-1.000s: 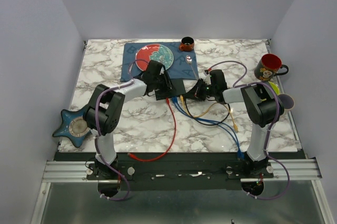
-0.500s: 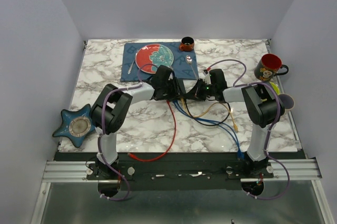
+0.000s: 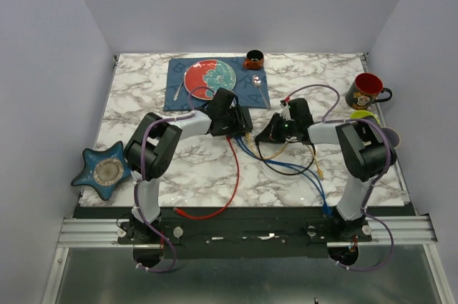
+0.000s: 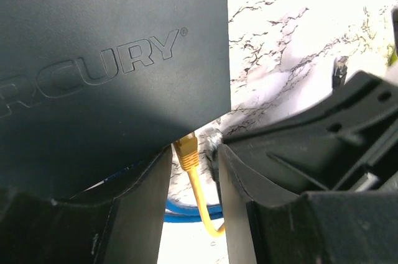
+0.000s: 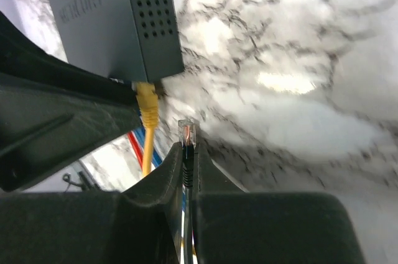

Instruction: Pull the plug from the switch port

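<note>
Right end effector (image 5: 188,155): pressing together, pinching the clear plug (image 5: 186,131), which is sitting free just beside the switch (image 5: 118,15) lying on the marble tabletop (image 5: 280,59). Left end effector (image 4: 194,164): standing spread, straddling the yellow plug (image 4: 186,149) sitting in the switch's edge.

The left gripper (image 4: 191,152) sits at the edge of the switch (image 4: 112,59), whose dark lid bears the raised letters "RCURY". Its two black fingers (image 4: 134,208) stand apart on either side of a yellow plug (image 4: 185,147), whose tip meets that edge. The yellow cable (image 4: 196,189) drops between them across a blue cable (image 4: 177,209). The right arm's black housing (image 4: 323,133) crowds in over the marble tabletop (image 4: 280,40).
</note>
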Robot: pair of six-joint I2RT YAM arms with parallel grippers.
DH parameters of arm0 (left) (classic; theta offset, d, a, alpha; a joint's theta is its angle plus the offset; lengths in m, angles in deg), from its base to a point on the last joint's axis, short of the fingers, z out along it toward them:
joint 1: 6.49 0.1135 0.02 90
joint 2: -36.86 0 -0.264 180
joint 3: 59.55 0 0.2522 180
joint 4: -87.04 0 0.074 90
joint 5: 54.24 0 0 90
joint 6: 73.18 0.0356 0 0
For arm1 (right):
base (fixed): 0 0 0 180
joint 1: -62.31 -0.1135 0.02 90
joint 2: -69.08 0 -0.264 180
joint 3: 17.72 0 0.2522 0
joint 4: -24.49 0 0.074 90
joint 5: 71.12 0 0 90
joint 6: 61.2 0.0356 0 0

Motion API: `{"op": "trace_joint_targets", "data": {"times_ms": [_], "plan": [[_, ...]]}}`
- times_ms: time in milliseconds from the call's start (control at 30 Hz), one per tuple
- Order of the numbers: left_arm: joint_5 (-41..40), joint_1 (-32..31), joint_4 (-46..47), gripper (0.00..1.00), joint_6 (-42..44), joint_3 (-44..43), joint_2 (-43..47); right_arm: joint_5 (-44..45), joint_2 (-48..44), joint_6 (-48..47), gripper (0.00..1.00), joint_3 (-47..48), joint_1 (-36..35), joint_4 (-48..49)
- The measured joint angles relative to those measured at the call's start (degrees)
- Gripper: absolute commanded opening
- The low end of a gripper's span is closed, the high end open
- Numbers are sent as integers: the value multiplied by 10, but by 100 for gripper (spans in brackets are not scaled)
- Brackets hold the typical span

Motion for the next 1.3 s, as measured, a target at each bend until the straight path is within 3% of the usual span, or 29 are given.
{"op": "trace_joint_targets", "data": {"times_ms": [233,500,733,833,867,900,967,1167,1300], "plan": [[-8,4,1,50,-1,17,24,125,-138,-28,1,-7,0,-89],[-33,11,8,52,-1,76,139,264,-299,-48,1,1,1,-150],[-38,11,32,57,-5,149,221,223,-319,-59,1,2,1,-174],[-33,9,55,67,-10,186,243,190,-325,-57,1,-3,1,-173],[-30,4,73,75,-11,205,255,181,-333,-56,1,-11,0,-173],[-30,-6,87,79,-12,221,267,175,-341,-55,1,-19,0,-174],[-38,-43,110,99,-8,247,293,166,-351,-52,1,-31,0,-174],[-120,-213,198,99,2,264,350,158,-357,-40,1,-49,0,-174],[-187,-262,265,99,-26,284,349,158,-357,-32,1,-49,0,-174]]}}
